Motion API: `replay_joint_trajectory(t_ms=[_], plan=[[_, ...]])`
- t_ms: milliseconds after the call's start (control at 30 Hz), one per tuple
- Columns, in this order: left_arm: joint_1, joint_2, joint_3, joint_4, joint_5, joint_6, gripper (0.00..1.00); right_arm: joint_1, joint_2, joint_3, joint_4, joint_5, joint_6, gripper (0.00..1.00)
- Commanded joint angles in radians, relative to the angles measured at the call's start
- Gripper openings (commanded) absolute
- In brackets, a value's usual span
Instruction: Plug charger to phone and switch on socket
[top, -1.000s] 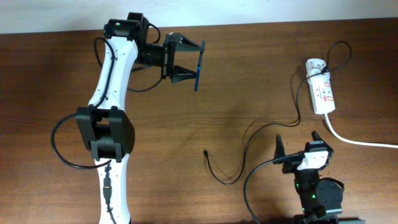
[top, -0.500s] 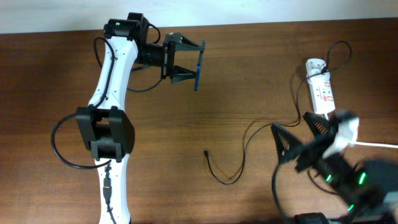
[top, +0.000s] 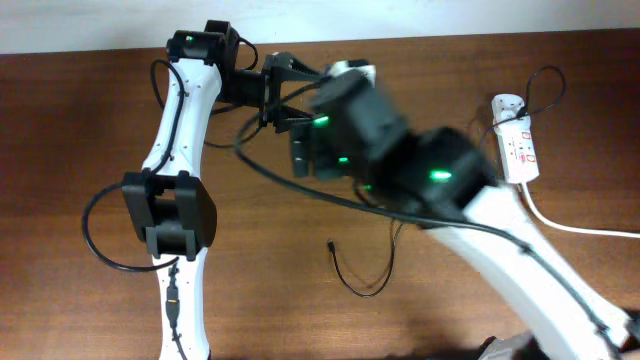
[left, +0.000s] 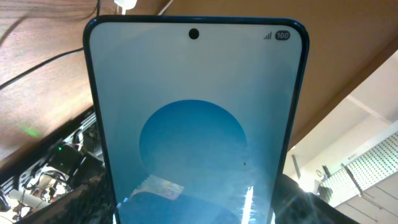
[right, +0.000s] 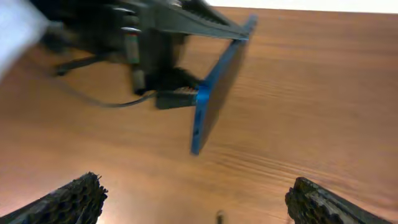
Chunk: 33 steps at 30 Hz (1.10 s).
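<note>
Blue-screened phone (left: 196, 124) clamped in the left hand (right: 221, 62) above the wooden table (top: 100, 120), right hand (right: 199, 202) spread apart facing it.

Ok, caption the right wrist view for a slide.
Left gripper holds the phone edge-on above the table, framed by open right gripper.

The socket (top: 515, 150) lies at the upper right of the table (top: 80, 120). The charger (top: 365, 288) loops across the lower centre, its tip at the loop's left. At upper centre the left gripper (top: 295, 97) holds the phone (right: 219, 84) above the table, the right gripper (right: 199, 200) near it, apart.
</note>
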Motion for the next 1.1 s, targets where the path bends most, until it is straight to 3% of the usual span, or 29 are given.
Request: replay_joint_trajectory(t_ms=[0,67,133,233,433,1067], plan=[[0.005,0.000,0.025,-0.002,0.045,0.000,0.73,0.052,0.097,0.027,0.046,0.275,0.119,0.99],[0.005,0.000,0.025,-0.002,0.045,0.000,0.73,0.053,0.130,0.027,0.074,0.315,0.121,0.99],[0.005,0.000,0.025,-0.002,0.045,0.000,0.73,0.053,0.146,0.027,0.089,0.333,0.153,0.88],[0.005,0.000,0.025,-0.002,0.045,-0.001,0.73,0.053,0.170,0.027,0.103,0.344,0.190,0.84],[0.005,0.000,0.025,-0.005,0.046,-0.001,0.74,0.053,0.192,0.027,0.103,0.344,0.188,0.61],[0.005,0.000,0.025,-0.037,0.049,-0.001,0.75,0.051,0.213,0.027,0.112,0.370,0.188,0.35]])
